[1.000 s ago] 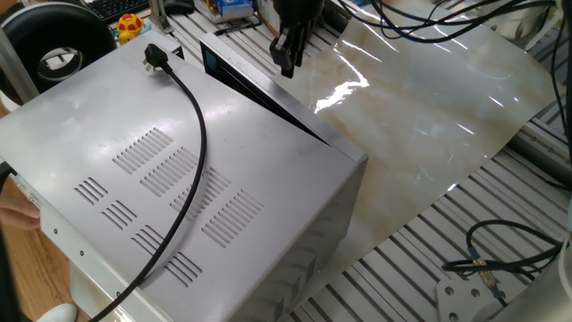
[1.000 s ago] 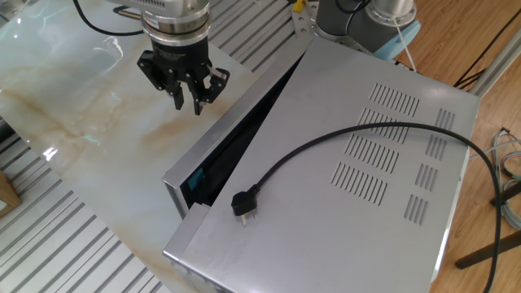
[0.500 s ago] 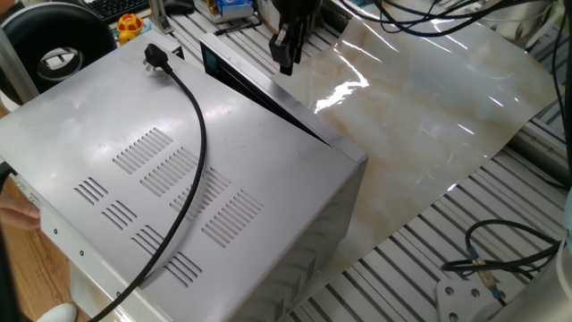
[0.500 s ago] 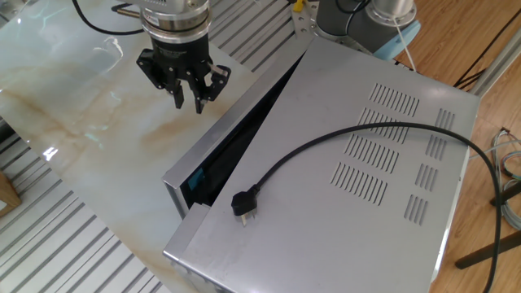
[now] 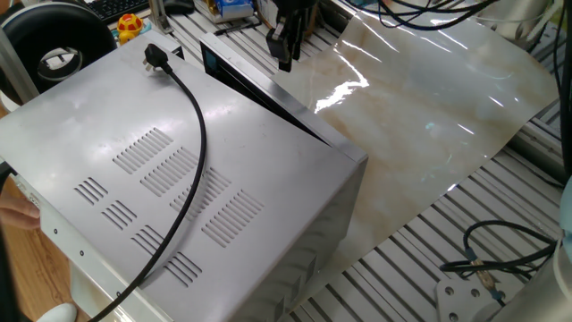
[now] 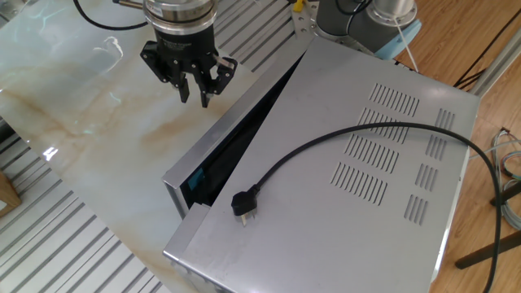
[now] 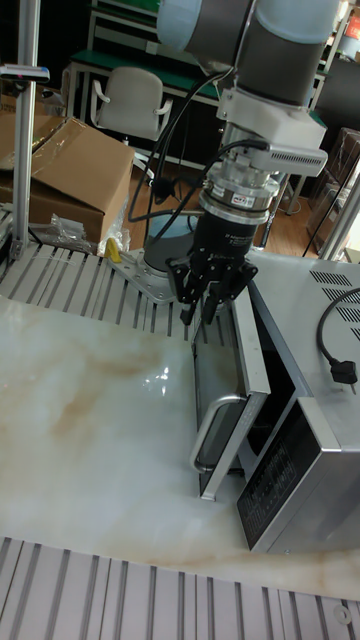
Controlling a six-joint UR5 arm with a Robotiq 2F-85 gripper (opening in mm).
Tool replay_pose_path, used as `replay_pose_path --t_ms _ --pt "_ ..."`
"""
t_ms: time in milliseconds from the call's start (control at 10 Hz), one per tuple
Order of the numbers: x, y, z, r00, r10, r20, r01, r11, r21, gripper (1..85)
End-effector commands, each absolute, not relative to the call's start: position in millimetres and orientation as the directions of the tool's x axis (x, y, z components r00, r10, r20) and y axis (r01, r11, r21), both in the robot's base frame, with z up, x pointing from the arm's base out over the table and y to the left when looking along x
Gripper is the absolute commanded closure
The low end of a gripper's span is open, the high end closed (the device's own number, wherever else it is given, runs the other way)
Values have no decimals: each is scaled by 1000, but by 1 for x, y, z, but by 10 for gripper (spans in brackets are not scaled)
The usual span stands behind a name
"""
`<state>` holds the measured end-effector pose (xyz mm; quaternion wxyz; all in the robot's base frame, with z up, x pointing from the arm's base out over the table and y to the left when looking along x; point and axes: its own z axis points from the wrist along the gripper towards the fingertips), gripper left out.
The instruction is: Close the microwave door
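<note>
Microwave point(image 6: 342, 163), a large silver-grey metal box with slanted vent slots, is seen lying on a pale marble-patterned table point(image 6: 73, 106). A black power cord point(image 6: 326, 146) is draped across its vented casing, and the plug point(image 6: 243, 203) is rested near the front edge. The microwave door point(image 7: 225, 400), a thin panel with a silver rim and dark bluish glass, is held partly ajar, swung out a little from the box at its handle end while the hinge end is kept against the casing. A curved silver handle point(image 7: 208, 432) is seen on its outer face in the tall view. The gripper point(image 6: 194, 98) is hung above the table just beside the door's outer face, not visibly touching it. Its fingers point(image 7: 190, 300) are pointed downward and slightly spread, with nothing held between them.
</note>
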<state>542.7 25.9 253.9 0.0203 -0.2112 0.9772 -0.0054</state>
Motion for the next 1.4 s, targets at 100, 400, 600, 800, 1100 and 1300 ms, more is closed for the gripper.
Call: replay_pose_path --t_ms 100,400,600,800,1100,1300 --pt "546 41 260 -892 -447 -71 -449 894 14 487" --pt "546 34 260 -881 -468 -62 -469 883 -4 483" --pt "551 35 257 -881 -468 -61 -469 883 -3 483" --pt "552 35 256 -881 -468 -65 -469 883 -2 483" --pt "554 34 256 -867 -494 -73 -494 869 -12 510" --pt "554 32 255 -865 -497 -65 -497 868 -16 510"
